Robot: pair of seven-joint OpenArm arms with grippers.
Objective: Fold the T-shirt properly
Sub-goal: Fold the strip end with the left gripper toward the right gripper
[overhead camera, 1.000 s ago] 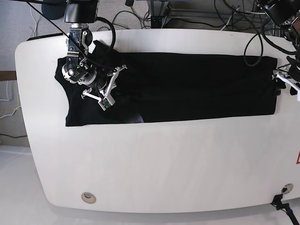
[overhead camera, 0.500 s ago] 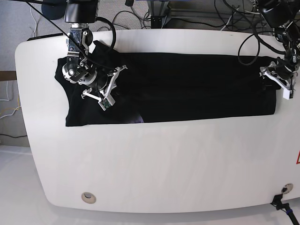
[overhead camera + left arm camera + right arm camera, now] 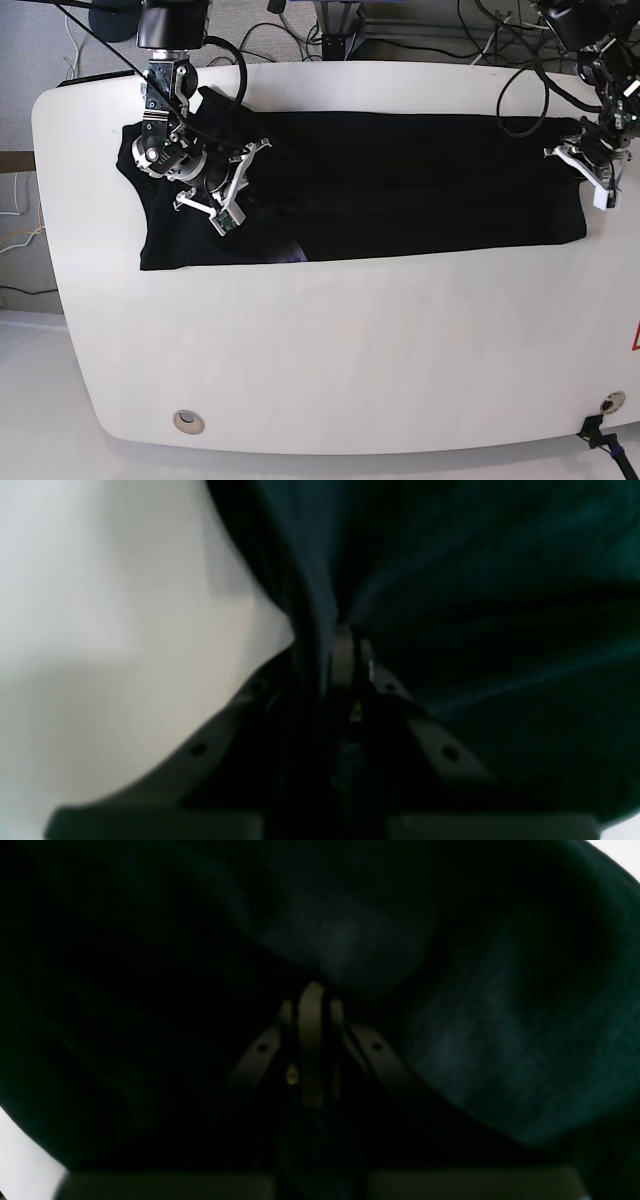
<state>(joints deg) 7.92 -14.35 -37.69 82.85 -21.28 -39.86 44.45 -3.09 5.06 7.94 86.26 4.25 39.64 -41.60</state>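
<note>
Black cloth T-shirt (image 3: 400, 180) lies flat in a long band across the white table (image 3: 350, 350), soft, light and floppy, so you want edge or corner grips: left gripper (image 3: 345, 650) is pinching its end hem, right gripper (image 3: 310, 1005) is pressed together on cloth near the sleeve.

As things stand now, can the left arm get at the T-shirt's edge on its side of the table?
Probably yes. In the wrist view the left gripper is closed with a fold of the black T-shirt pinched between its fingers, right where the cloth meets the white table. Nothing stands in between.
</note>
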